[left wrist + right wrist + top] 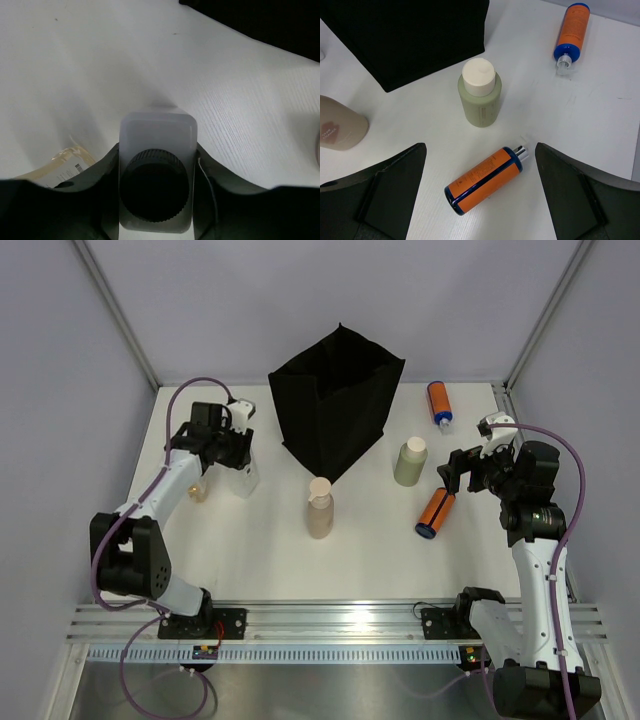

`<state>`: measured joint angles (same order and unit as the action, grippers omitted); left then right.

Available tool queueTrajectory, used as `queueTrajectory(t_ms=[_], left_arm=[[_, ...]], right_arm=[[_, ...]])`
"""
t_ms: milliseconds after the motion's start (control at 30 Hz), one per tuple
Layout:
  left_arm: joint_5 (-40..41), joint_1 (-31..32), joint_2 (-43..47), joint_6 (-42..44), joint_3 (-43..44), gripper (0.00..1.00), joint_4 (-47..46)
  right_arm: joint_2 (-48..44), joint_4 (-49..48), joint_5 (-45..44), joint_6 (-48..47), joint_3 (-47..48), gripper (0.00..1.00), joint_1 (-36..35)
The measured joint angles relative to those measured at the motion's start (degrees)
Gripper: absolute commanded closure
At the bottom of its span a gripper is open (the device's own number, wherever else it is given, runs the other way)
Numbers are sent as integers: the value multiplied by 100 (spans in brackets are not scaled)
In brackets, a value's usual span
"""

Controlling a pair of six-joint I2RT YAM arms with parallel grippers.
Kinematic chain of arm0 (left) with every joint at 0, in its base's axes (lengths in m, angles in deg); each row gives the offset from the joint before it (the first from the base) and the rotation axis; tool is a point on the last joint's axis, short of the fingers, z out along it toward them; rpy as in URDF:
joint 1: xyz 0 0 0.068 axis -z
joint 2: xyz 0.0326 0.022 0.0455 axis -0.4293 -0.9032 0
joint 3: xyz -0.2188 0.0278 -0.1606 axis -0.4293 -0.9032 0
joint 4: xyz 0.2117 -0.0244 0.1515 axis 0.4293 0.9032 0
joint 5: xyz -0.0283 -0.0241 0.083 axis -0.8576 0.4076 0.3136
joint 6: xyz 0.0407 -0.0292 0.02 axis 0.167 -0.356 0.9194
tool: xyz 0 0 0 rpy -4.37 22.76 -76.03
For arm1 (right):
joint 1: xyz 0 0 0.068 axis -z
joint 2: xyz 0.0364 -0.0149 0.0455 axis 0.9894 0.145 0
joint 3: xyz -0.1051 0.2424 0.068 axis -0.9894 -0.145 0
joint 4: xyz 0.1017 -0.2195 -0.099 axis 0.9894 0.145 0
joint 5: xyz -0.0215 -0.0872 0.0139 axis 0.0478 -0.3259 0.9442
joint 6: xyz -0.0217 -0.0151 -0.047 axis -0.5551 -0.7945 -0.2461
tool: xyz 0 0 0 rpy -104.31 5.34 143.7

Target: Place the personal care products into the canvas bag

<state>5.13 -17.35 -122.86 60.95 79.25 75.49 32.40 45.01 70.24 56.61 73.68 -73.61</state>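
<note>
My left claw (240,465) is clenched on the small translucent whitish plastic bottle with a black ribbed cap (157,135), fingers pressed against both flat sides. I judge it light and fairly stiff but smooth enough to slip. The squared body below the cap, where I hold it now, looks like the right place to grip. It sits over the left of the white table (380,550), near the tall boxy black fabric bag (335,405) and just beside a small amber packet (62,167). I cannot tell whether it is lifted.

My right claw (480,147) hangs released above an orange cylinder with a blue cap (485,179) that lies flat. It is round and probably slick, so I would pinch it across the middle.
</note>
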Motion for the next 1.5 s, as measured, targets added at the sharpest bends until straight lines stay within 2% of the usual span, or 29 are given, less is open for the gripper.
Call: queueTrajectory(t_ms=[33,100,367,633,767,900,1100,1333,1500], left_arm=[[-44,0,-35,-7,39,87,9],[-72,-2,-90,-50,94,100,11],[-131,-17,-26,-636,254,100,442],[-264,24,1458,-1845,363,100,684],[-181,376,1919,-2247,1016,100,638],[-57,979,1851,-2430,1974,100,592],[-42,1198,1056,-2686,3823,100,566],[0,1362,-914,-3167,6046,100,7],[267,1611,-1952,-3176,6408,100,-461]], right_arm=[[0,0,0,-2,-2,0,-2],[0,0,0,-2,-2,1,0],[-24,0,-2,-2,-2,0,0],[-52,-2,-48,0,-2,1,-2],[-55,-2,-57,0,-2,0,-2],[-55,-2,-83,0,-2,0,-2],[-52,-2,-116,-2,-2,1,-2],[-44,-4,-223,-2,-20,0,4],[-46,-4,-251,-2,-33,0,28]])
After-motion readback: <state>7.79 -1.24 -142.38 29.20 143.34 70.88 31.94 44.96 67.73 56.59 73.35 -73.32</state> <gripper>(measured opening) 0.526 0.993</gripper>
